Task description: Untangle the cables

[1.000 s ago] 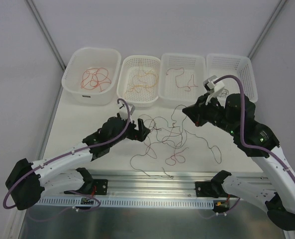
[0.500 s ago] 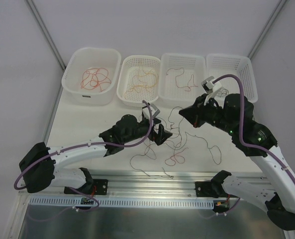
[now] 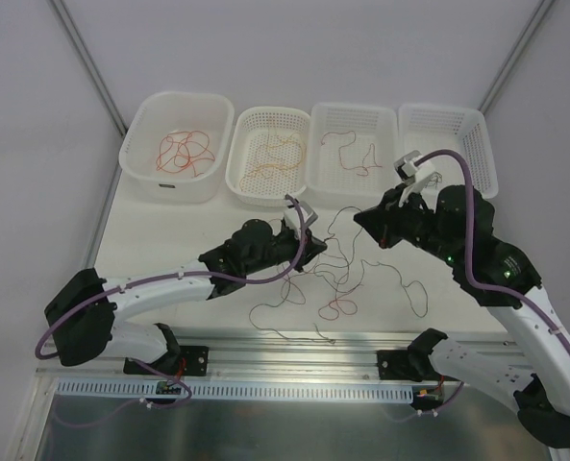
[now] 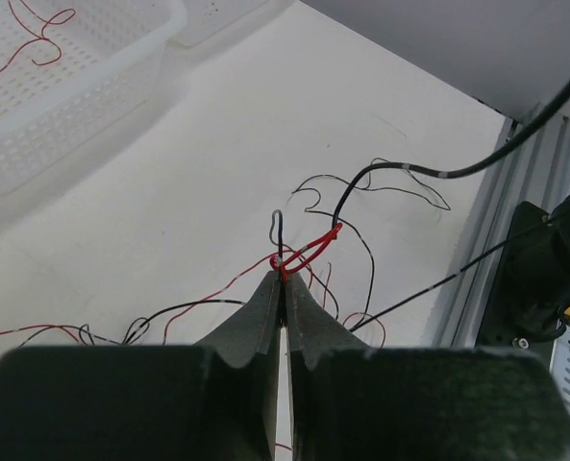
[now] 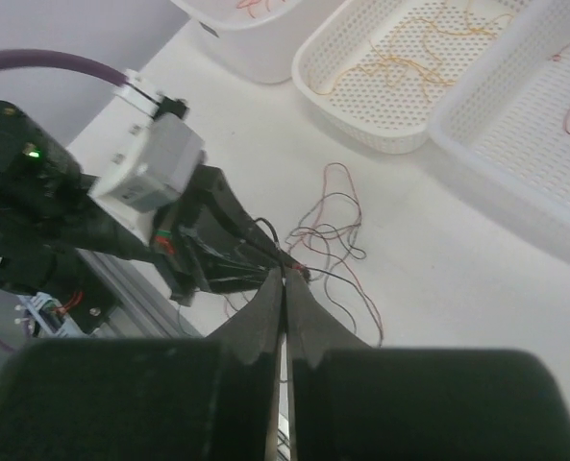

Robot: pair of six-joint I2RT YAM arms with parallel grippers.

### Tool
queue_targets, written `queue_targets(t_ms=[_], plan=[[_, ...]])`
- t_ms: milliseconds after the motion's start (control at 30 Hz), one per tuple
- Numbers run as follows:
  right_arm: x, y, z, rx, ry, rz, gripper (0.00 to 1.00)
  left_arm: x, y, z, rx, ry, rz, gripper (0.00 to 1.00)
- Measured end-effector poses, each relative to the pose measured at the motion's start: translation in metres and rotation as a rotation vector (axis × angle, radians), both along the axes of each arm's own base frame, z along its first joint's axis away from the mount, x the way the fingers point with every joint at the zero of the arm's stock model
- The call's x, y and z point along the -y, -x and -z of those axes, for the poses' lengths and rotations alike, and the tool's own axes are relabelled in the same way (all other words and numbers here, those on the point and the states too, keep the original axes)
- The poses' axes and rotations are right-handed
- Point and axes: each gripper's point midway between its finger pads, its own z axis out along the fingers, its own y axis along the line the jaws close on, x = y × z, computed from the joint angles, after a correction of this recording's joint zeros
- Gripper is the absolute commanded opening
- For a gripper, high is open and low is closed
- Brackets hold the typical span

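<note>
Your left gripper [image 3: 315,252] is closed. In the left wrist view its two fingers [image 4: 256,312] meet at the tips with no gap, pinching a red strand and a thin black strand of the cables [image 3: 337,279] where they cross. Just past the tips the red strand doubles into a short loop [image 4: 311,248]. The black one stands up in a small hook [image 4: 278,226].

Your right gripper [image 3: 359,219] is closed too. In the right wrist view its fingers [image 5: 251,327] press flat together, with thin dark strands running in at the very tips, so it grips a strand of the same tangle. The top view agrees: one strand [image 3: 334,219] rises off the table [image 3: 169,240] in an arc to that gripper.

Positions: the two grippers face each other, near but apart, over the middle of the table. The left one is closer to the arm bases.

The loose tangle lies on the table between and below them. Dark strands spread wide, a small red curl [image 3: 337,307] sits at the near side, and one dark strand [image 3: 414,293] trails off to the right.

Far edge: four white containers in a row.
- A solid tub [image 3: 140,158] holds red strands.
- A perforated basket [image 3: 265,195] holds orange strands.
- The next basket [image 3: 354,192] holds a red strand.
- The last basket [image 3: 479,134] is partly behind the right arm, and its contents are too small to tell.
</note>
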Motion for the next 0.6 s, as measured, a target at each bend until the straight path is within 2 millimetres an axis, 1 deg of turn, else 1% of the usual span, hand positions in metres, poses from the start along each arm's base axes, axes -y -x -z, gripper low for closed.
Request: queue_targets(t_ms=[100,200,300,367,400,433,500,600], plan=[[0.014,-0.007,0.007,0.016,0.057,0.065,0.01,-0.010,0.001,-0.008,0.007,0.004,-0.023,0.00],[0.034,-0.018,0.018,0.014,0.129,0.167,0.01,-0.026,0.004,-0.023,0.029,0.030,-0.061,0.00],[0.063,-0.033,0.037,-0.022,0.208,0.314,0.01,-0.044,0.008,-0.035,0.038,0.052,-0.097,0.00],[0.086,-0.043,0.051,-0.070,0.239,0.420,0.01,-0.057,0.009,-0.038,0.036,0.060,-0.124,0.00],[0.097,-0.047,0.058,-0.095,0.246,0.472,0.01,-0.063,0.009,-0.038,0.031,0.061,-0.140,0.00],[0.105,-0.049,0.063,-0.115,0.249,0.504,0.01,-0.070,0.008,-0.035,0.021,0.059,-0.159,0.00],[0.119,-0.053,0.074,-0.156,0.255,0.569,0.01,-0.085,0.004,-0.025,-0.004,0.046,-0.208,0.00],[0.123,-0.057,0.086,-0.202,0.258,0.602,0.01,-0.113,-0.006,0.004,-0.068,0.005,-0.321,0.00]])
